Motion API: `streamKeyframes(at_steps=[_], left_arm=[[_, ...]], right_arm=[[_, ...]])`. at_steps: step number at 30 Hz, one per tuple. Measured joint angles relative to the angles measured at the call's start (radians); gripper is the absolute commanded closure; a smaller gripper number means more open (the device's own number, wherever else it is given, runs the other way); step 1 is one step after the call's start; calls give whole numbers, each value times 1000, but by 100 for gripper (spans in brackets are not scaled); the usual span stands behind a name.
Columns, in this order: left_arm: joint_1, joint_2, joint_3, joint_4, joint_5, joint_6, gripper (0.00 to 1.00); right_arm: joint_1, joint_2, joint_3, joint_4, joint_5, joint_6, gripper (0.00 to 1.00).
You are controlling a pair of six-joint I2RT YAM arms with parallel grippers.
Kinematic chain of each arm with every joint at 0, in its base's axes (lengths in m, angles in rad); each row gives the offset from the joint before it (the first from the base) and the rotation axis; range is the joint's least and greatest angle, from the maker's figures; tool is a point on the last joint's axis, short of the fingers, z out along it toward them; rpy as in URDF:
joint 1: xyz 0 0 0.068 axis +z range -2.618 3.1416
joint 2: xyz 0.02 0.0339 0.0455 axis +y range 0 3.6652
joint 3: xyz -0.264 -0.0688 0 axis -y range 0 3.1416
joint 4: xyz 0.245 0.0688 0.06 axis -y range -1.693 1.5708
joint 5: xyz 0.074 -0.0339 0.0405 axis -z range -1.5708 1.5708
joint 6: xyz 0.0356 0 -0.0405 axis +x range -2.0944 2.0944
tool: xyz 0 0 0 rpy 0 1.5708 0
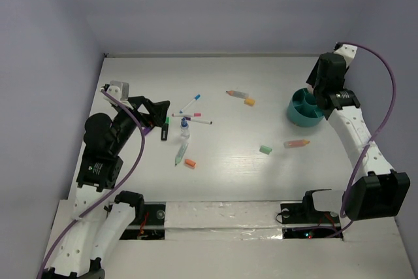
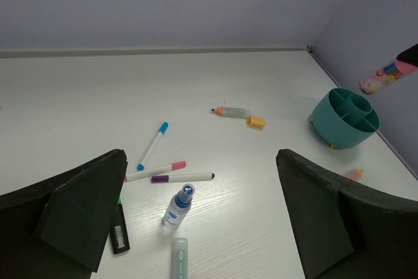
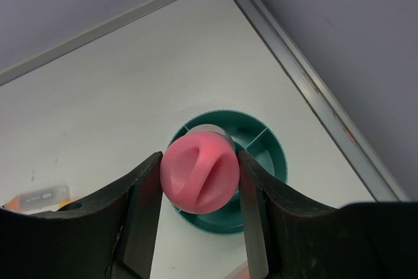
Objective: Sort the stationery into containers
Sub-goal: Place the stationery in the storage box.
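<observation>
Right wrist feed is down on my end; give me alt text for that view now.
The right pincer grips a round pink-topped piece directly over the teal divided holder, which stands on the white table near a corner. A clear, orange-tipped item lies at the lower left.

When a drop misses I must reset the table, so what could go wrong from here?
1. The right tool holds the pink-capped piece above the dividers of the teal holder. If released here, it might strike a divider and tip out.
2. The open left tool points at markers lying close together beside a small bottle. It may catch two or knock the bottle.
</observation>
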Motion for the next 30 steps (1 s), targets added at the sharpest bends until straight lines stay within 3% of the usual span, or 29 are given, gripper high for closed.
streamKeyframes(at_steps=[21,30], left_arm=[[0,2,0,0,5,-3,1],[0,9,0,0,6,-3,1]], right_arm=[[-29,0,-114,5,-8,48,89],[-36,19,-130,18,-15,61,61]])
